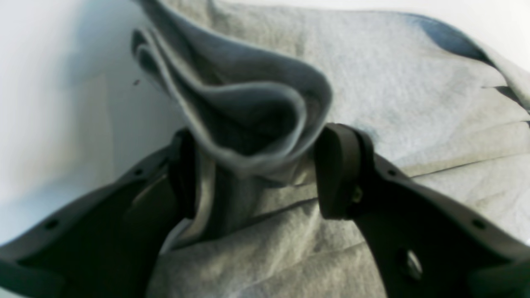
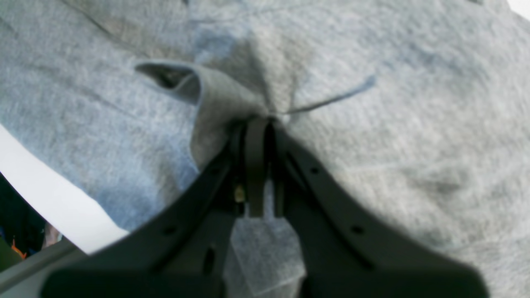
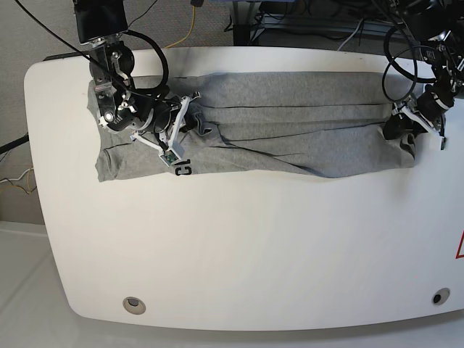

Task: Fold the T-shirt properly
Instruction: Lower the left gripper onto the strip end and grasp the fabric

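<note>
- The T-shirt (image 3: 290, 123) lies stretched in a long band across the far part of the white bench (image 3: 239, 246), reaching from the far-left corner almost to the right edge.
- It is grey, with long creases running along its length and a sagging near edge toward the middle.
- A bit of black lettering (image 3: 181, 170) shows at the near edge of the cloth, close to the left end.
- The right hand (image 3: 174, 123) sits over the left part of the shirt in the base view; its arm comes down from the far-left corner.
- In the right wrist view the right hand's fingers (image 2: 254, 165) are pressed together on a pinch of grey cloth, which puckers into folds radiating from the tips, so this hand is clenched on the T-shirt (image 2: 372, 124).
- The left hand (image 3: 407, 127) is at the right end of the shirt in the base view, just by the bench's right edge.
- In the left wrist view the left hand's two fingers (image 1: 335, 169) stand apart with a rolled, layered bunch of the shirt's edge (image 1: 248, 120) between them; the cloth touches both, so it looks held, though loosely.
- Behind that bunch the rest of the shirt lies flat on the bench, white surface showing to the left.
</note>
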`<state>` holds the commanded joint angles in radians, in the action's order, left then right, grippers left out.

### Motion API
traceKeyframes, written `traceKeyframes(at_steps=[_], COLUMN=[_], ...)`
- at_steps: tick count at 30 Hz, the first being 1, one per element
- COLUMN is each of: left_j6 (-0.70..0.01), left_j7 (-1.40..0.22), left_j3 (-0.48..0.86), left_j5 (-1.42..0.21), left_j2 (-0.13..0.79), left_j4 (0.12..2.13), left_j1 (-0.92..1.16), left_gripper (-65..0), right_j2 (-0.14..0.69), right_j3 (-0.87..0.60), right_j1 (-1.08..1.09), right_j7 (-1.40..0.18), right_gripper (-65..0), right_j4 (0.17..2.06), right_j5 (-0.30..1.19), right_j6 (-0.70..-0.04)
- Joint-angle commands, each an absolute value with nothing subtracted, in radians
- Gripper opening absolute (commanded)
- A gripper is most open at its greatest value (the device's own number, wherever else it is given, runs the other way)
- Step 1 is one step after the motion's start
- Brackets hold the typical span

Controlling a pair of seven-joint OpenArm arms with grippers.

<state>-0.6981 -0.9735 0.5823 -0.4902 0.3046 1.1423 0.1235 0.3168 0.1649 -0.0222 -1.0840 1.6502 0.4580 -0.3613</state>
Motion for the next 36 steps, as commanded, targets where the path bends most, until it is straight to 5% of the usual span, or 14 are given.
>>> traceKeyframes(at_steps=[6, 11, 13, 36], left_j6=[-0.698, -0.698, -0.698, -0.698], left_j7=[-0.974, -0.972, -0.974, -1.043], left_j3=[0.582, 0.579, 0.564, 0.547], left_j5=[-0.490, -0.486, -0.486, -0.507], left_j2=[0.286, 0.286, 0.288, 0.289], left_j4=[1.145, 1.145, 1.145, 1.159], left_j1=[0.125, 0.125, 0.125, 0.101], left_gripper=[-31.3, -58.8, -63.7, -62.7], right_j2=[0.314, 0.312, 0.312, 0.312], right_j3=[0.165, 0.165, 0.165, 0.165], right_j1=[-0.022, -0.022, -0.022, -0.024], right_j7=[-1.084, -1.084, -1.084, -1.084], right_gripper=[-62.2, -62.2, -62.2, -62.2], right_j4=[1.650, 1.650, 1.650, 1.650], right_j5=[0.458, 0.458, 0.458, 0.458], right_j6=[-0.361, -0.361, -0.361, -0.358])
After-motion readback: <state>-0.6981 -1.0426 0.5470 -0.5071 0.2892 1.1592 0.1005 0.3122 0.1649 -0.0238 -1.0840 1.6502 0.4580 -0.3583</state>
